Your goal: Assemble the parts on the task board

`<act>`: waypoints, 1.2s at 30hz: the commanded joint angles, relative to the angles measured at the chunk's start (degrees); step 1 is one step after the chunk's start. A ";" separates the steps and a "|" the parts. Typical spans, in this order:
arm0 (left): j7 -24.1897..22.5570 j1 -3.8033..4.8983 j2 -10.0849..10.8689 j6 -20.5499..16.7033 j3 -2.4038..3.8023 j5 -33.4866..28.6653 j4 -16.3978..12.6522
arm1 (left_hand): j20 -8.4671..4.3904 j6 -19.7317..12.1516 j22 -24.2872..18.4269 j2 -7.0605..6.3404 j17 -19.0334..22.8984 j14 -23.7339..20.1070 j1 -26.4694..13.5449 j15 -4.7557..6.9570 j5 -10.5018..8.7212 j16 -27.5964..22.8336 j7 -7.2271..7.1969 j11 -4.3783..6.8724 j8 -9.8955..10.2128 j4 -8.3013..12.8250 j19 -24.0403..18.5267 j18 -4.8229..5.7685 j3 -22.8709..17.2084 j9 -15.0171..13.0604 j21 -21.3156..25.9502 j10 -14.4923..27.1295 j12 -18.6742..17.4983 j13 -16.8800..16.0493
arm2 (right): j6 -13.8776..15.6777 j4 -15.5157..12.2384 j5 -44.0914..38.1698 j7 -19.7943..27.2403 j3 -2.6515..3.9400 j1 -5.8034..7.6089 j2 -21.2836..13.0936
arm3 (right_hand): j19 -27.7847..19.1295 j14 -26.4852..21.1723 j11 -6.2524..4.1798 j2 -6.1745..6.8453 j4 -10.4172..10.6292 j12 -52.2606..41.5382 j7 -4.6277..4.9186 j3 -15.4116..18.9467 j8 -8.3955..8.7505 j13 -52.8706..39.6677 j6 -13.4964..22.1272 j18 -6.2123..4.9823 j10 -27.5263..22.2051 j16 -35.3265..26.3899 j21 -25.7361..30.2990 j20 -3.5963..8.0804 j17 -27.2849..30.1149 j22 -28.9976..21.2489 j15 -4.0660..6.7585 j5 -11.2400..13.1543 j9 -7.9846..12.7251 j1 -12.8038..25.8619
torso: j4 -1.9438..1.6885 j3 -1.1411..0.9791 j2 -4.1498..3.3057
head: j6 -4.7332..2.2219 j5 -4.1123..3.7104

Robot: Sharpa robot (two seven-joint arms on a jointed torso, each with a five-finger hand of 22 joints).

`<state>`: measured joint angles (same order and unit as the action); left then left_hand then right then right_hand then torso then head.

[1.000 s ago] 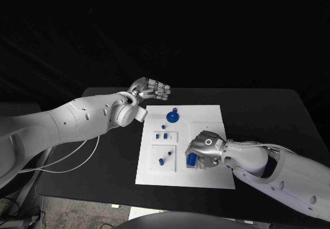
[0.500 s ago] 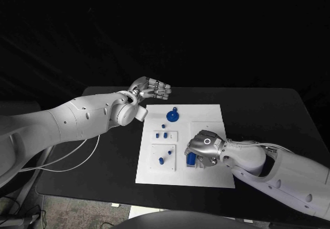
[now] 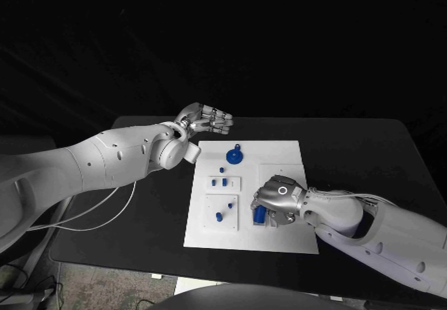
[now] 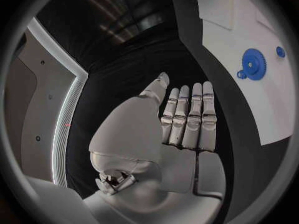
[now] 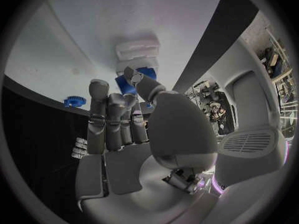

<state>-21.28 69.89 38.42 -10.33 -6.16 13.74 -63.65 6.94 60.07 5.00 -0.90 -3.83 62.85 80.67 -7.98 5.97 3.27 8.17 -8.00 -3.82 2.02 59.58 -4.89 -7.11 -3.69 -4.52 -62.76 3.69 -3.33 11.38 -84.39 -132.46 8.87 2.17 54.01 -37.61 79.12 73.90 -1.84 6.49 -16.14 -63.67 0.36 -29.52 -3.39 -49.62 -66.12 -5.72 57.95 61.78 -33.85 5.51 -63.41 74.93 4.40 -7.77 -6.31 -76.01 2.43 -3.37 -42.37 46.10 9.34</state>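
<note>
Black table (image 3: 354, 145), dark backdrop behind, speckled floor (image 3: 103, 284) below

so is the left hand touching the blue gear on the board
Apart. In the head view the left hand hangs over the black table beyond the task board, with dark table between it and the blue gear. The left wrist view shows the same gap.

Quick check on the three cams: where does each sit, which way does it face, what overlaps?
Head view: on the robot's head, looking down at the task board; both arms enter, left hand, right hand.
Left wrist view: behind the left hand, facing the table past the board's corner.
Right wrist view: behind the right hand, facing the board, fingers at a blue part.
Shared: the blue gear appears in all three.
</note>
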 commanded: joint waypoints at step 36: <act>0.11 0.08 0.07 1.09 0.03 0.00 -0.24 | 0.23 -0.55 -0.20 0.60 -0.02 -0.38 0.04 -0.07 -0.23 0.24 -0.04 -0.08 0.15 -0.67 0.25 0.28 0.24 0.02 -0.06 0.62 -0.12 0.00 | -0.77 -0.90 7.12 6.61 0.03 0.97 -2.09 | -0.98 0.18 0.48 -0.93 -0.06 -0.86 2.39 0.94 -0.22 0.44 -3.06 -0.49 -1.71 0.33 -1.64 -0.27 -0.83 2.70 -0.13 -0.21 0.17 0.00 | 0.01 -0.04 0.00 | 0.26 0.64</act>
<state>-20.92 69.91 38.57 -10.12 -6.16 13.75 -63.73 6.95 60.07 4.85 -0.90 -3.83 62.85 80.66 -7.98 5.97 3.27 8.17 -8.20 -3.82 1.80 59.58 -4.88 -6.89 -3.69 -4.52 -62.55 3.69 -3.33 12.89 -85.35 -124.67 14.59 2.19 54.98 -39.77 78.46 73.90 -1.43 6.46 -16.24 -64.32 0.13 -28.89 -3.47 -49.19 -66.36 -5.72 56.71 61.78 -35.38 5.29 -64.19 74.91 4.41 -7.74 -6.21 -76.05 2.47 -3.38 -42.35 46.35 10.01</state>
